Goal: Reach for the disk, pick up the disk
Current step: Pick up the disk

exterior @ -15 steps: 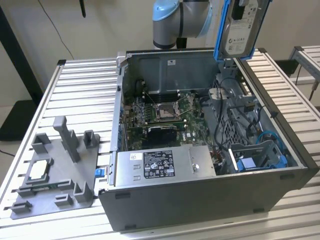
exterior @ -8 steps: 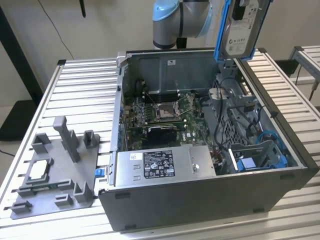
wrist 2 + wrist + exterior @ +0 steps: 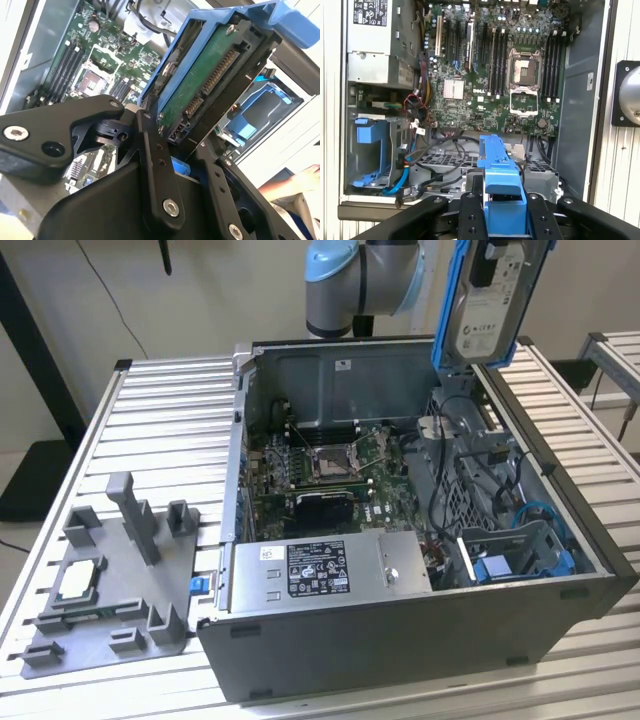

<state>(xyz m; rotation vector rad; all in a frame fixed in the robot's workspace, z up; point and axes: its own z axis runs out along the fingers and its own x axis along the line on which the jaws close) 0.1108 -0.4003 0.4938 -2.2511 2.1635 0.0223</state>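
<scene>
- The disk (image 3: 487, 302) is held upright in the air above the open computer case (image 3: 400, 640), at the case's far corner on the exterior view's right, clear of everything below.
- In the second wrist view the gripper (image 3: 182, 145) is seen clamped on the disk's connector end (its blue bracket (image 3: 497, 170) is pinched between the black fingers (image 3: 470, 220) in the first wrist view).
- A motherboard (image 3: 500, 75) lies inside the case below.
</scene>
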